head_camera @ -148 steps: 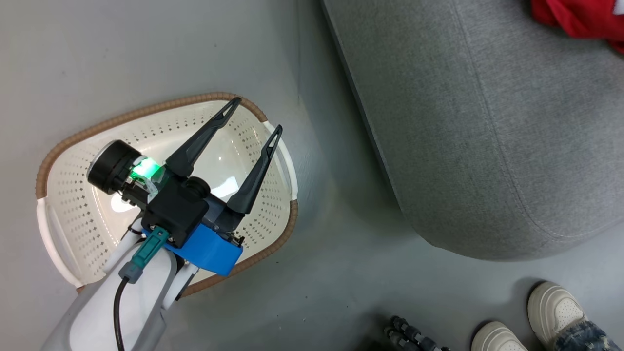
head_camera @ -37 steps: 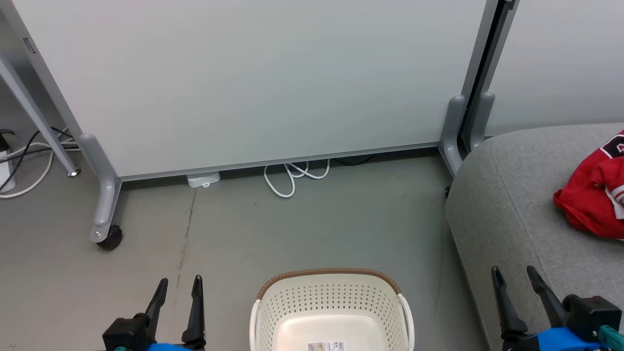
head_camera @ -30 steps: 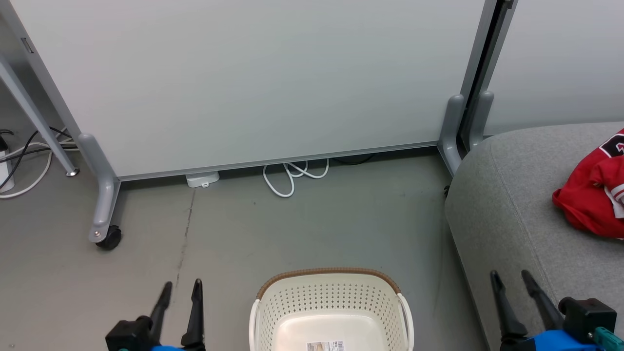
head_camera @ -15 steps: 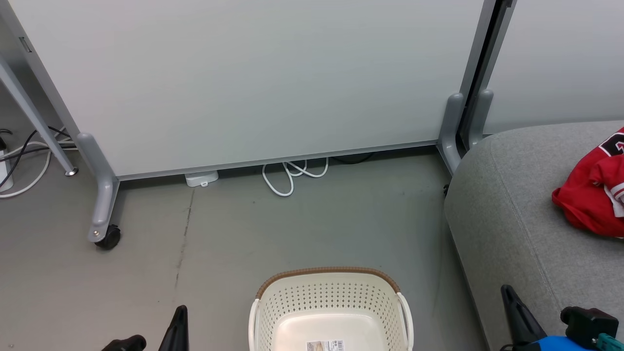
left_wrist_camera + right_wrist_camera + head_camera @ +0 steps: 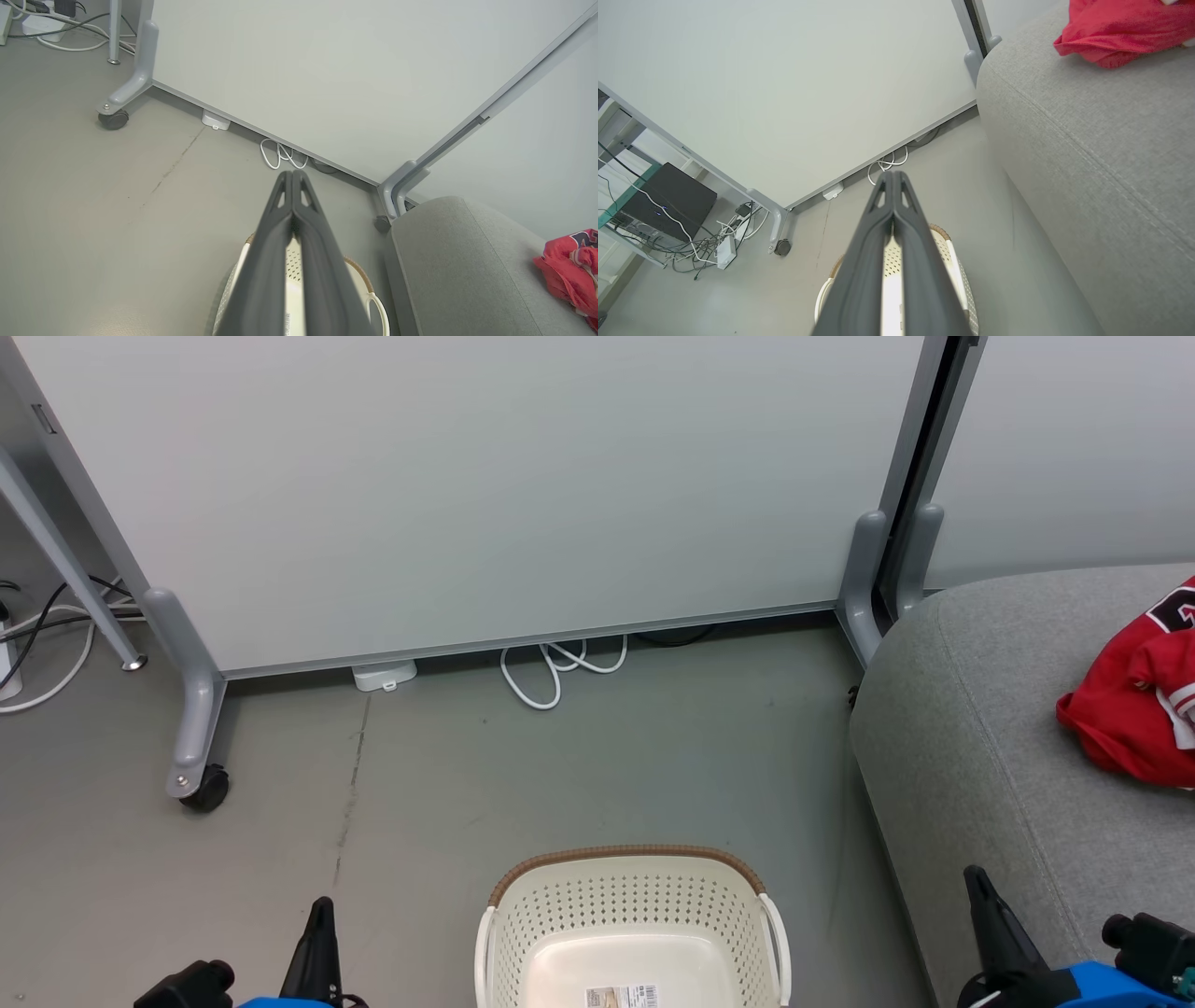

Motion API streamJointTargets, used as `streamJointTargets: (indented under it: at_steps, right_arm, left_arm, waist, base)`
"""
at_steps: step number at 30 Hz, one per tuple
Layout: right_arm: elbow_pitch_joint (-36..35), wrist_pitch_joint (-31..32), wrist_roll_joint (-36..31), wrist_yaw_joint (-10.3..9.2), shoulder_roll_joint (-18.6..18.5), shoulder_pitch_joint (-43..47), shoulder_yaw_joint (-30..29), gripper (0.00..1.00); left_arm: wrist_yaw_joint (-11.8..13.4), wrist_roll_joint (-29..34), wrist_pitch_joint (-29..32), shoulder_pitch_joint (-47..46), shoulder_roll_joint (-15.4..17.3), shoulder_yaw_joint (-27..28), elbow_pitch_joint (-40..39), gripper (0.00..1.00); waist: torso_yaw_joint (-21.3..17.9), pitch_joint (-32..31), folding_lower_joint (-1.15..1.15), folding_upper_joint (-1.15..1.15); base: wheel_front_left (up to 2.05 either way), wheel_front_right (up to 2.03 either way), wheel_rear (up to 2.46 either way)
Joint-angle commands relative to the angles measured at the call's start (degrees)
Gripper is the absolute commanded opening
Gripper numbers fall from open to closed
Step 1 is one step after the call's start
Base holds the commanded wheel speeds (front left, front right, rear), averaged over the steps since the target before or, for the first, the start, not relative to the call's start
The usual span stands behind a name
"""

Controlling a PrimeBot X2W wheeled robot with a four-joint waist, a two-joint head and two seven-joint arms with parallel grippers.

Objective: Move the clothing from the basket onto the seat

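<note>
Dark left fingers (image 5: 273,242) and right fingers (image 5: 873,242) pressed together, seemingly empty.

The basket (image 5: 627,852) is cut by the head view's bottom edge, so its near half is out of frame. The label (image 5: 621,997) on its floor is too small to read. The clothing (image 5: 1125,728) and the sofa (image 5: 971,737) run off the right edge, leaving the lettering (image 5: 1178,611) partial and unreadable. The left hand (image 5: 322,907) and right hand (image 5: 977,879) are cropped at the bottom. In each wrist view the closed fingers (image 5: 266,280) hide the basket's middle.
</note>
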Motion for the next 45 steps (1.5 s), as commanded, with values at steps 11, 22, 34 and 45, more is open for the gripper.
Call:
streamJointTargets:
  at_steps: [11,22,34,45]
  right_arm:
    - [-0.2,1.2,10.7,0.01,-0.3,-3.2,-0.3,0.0]
    - [0.1,2.2,19.2,0.01,-0.4,-4.4,-0.5,0.0]
    - [0.5,3.3,27.4,0.01,-0.5,-5.5,-0.6,0.0]
    - [0.8,4.1,34.1,0.02,-0.5,-6.7,-0.7,0.0]
  left_arm:
    - [-0.1,-9.6,2.7,-3.0,0.0,1.9,-2.3,0.0]
    - [-0.1,-17.3,4.8,-4.0,-0.2,3.2,-3.4,0.0]
    - [-0.1,-24.7,6.9,-5.0,-0.4,4.5,-4.5,0.0]
    - [-0.1,-30.9,8.7,-5.7,-0.6,5.5,-5.4,0.0]
  waist:
    - [-0.1,0.2,0.0,0.0]
    - [-0.2,0.4,0.0,0.0]
    - [-0.3,0.6,0.0,0.0]
    - [-0.4,0.8,0.0,0.0]
  base:
    - [0.0,0.0,0.0]
    - [0.0,0.0,0.0]
    - [0.0,0.0,0.0]
    - [0.0,0.0,0.0]
